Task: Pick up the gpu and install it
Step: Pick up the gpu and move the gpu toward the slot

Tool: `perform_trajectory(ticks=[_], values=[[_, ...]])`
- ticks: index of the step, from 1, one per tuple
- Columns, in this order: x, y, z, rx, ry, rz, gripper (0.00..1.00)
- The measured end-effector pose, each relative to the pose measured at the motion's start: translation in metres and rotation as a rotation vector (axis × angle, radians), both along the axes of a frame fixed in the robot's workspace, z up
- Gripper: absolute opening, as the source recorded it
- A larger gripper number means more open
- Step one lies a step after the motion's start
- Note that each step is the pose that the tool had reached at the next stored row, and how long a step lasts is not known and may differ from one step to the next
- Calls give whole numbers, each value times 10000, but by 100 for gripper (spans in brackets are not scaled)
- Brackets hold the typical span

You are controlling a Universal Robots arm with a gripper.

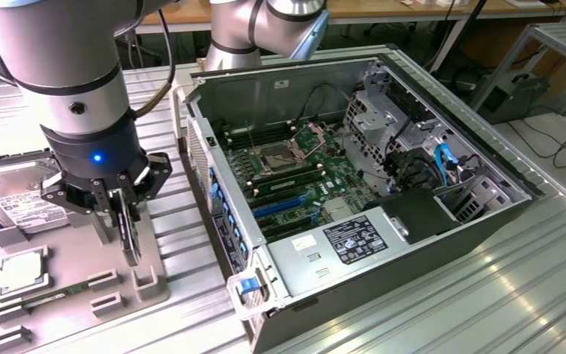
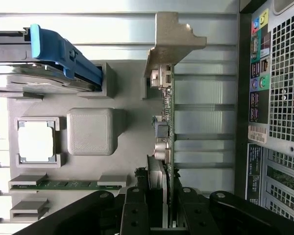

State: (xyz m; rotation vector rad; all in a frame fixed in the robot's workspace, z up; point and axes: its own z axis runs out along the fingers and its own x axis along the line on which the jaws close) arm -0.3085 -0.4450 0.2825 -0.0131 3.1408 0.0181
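Now we grip the gpu point(image 2: 168, 122) edge-on between our closed fingers point(image 2: 135, 208), grey tray point(image 1: 67, 247) just below them, computer case point(image 1: 430, 258) alongside.

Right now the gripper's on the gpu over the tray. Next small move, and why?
Probably a short, straight lift. The gripper is shut on the gpu, which hangs edge-on with its lower edge close to the slot posts of the tray. Swinging sideways toward the case from this height might snag the card on those posts.
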Motion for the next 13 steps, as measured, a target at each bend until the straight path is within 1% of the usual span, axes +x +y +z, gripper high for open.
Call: perform_trajectory(ticks=[3,4,5,8,9,13], values=[[-1,0,3,-2,-16,149,28],[-2,0,5,-3,-45,149,28],[-1,0,6,-4,-92,149,28],[-1,1,34,-4,-260,150,28],[0,1,43,-4,-293,150,28],[-1,1,82,-4,-325,150,28]])
